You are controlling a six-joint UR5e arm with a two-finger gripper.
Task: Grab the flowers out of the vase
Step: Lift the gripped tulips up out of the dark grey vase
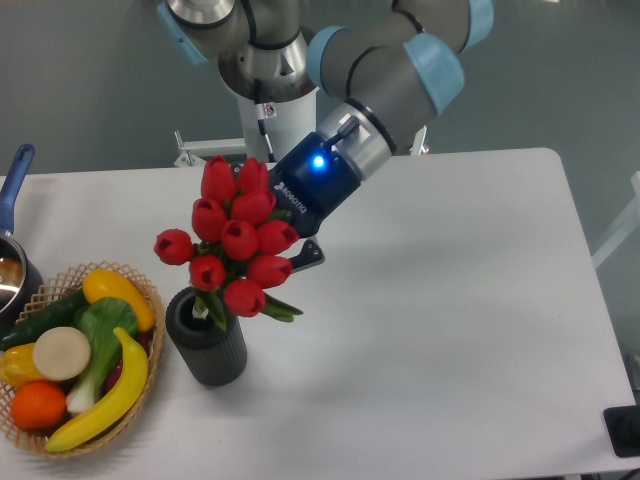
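Flowers: tight bunch of red tulip buds with green leaves and pale stems (pixel 238 243), raised above the vase mouth and leaning to the right, stem ends at or just inside the rim.
Arm: grey and pale blue, reaching down from upper right behind the bunch.
Gripper (pixel 296 262): dark, blue-lit, clamped around the stems from behind; fingertips mostly hidden.
Vase: short dark grey ribbed cylinder (pixel 208 348), upright on white table (pixel 450 300).
Progress: grasp made, lift mostly done; remaining, judged, is clearing the stems fully.
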